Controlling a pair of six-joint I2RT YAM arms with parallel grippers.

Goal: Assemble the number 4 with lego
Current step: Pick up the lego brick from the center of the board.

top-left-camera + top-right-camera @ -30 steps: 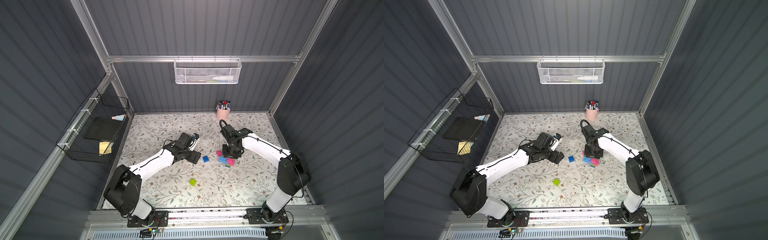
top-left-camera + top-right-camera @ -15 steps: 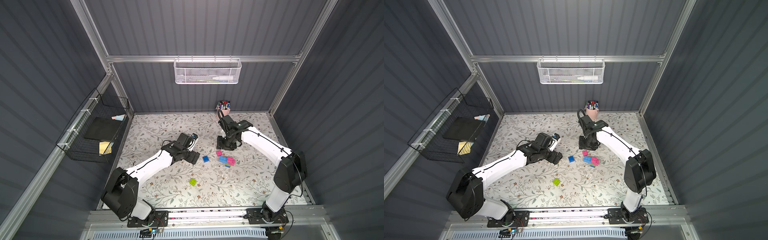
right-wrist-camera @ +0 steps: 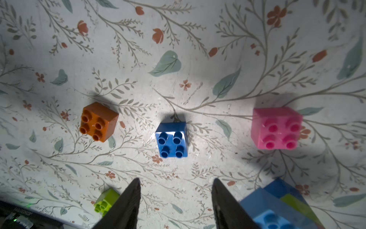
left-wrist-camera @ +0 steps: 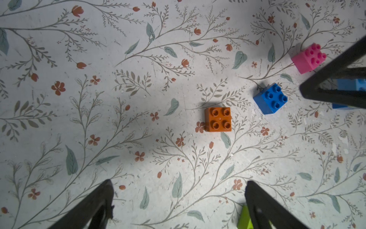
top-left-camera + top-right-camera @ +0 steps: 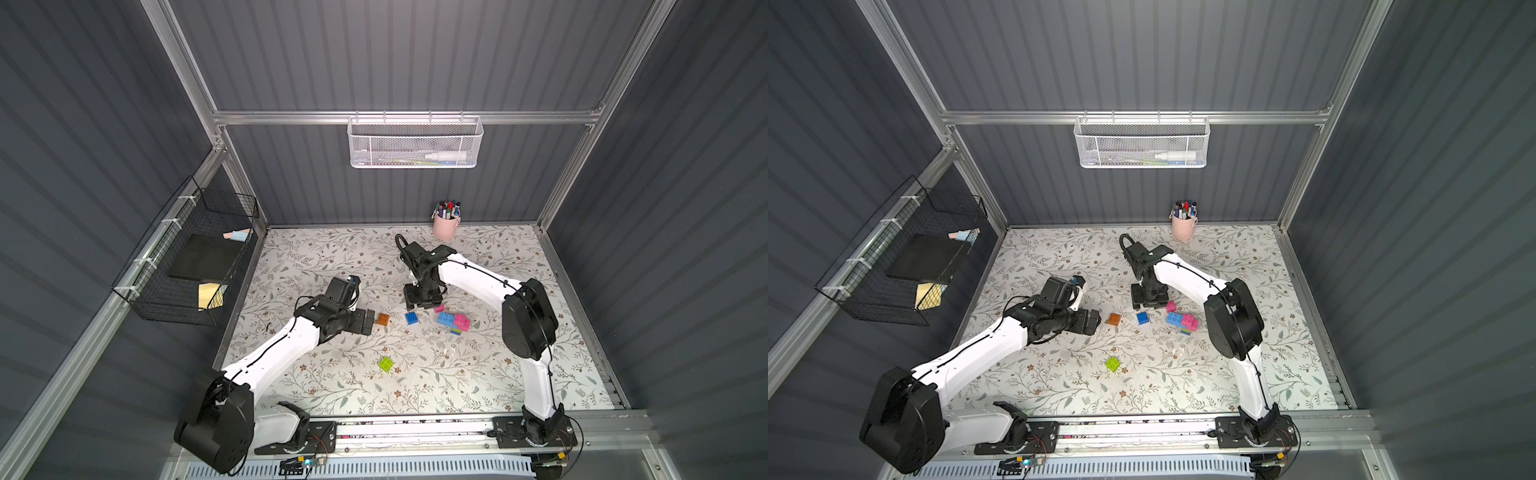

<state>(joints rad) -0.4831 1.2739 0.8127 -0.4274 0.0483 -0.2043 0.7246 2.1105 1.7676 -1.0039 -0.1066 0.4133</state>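
Floral tabletop (image 5: 478, 374), orange brick (image 5: 382, 319) just beside spread left claw (image 5: 372, 321), not touching

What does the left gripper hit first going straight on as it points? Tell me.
Most likely the orange brick: it sits straight ahead of the left gripper, in line with the gap of its open jaws, with bare table between. Depth is unclear, so it might meet the table first.
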